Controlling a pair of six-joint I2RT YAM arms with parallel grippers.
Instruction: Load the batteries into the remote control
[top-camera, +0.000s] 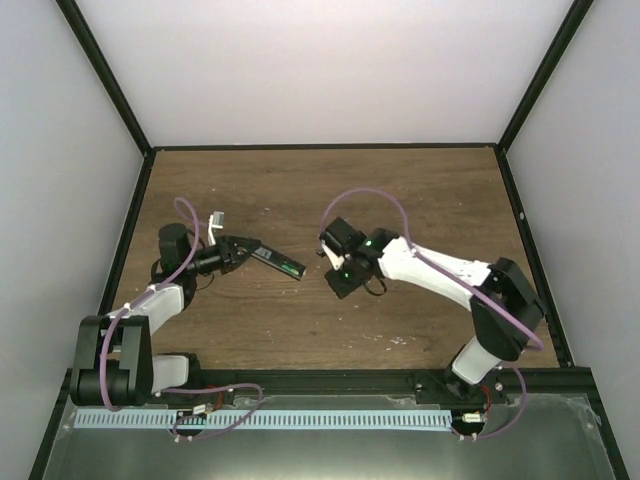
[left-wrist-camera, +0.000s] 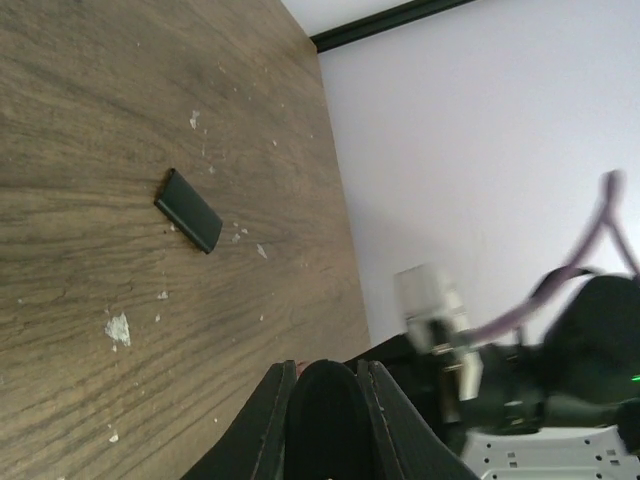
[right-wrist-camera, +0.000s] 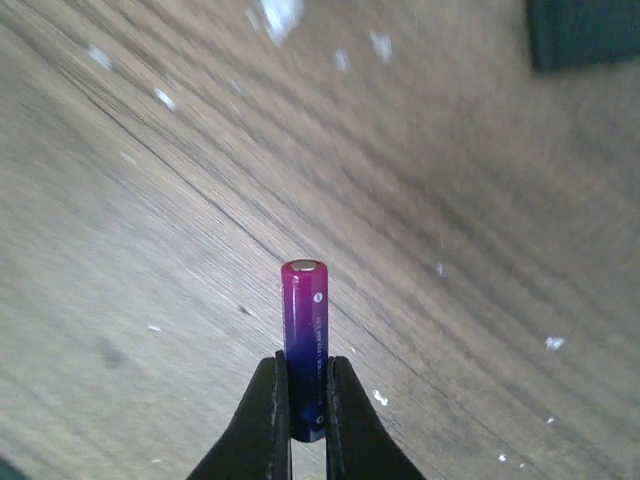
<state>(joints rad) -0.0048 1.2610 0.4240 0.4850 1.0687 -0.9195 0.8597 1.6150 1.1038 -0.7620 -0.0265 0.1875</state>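
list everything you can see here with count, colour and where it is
remote control: one, black, held at one end in the left fingers
battery: one, purple-blue, clamped in the right fingers
green spot: one, green, at the remote control's free end; too small to tell what it is
flat piece: one, black, lying alone on the table
specks: several, white, scattered on the table
table: one, brown wood, under everything
left fingers: two, black, shut on the remote control
right fingers: two, black, shut on the battery
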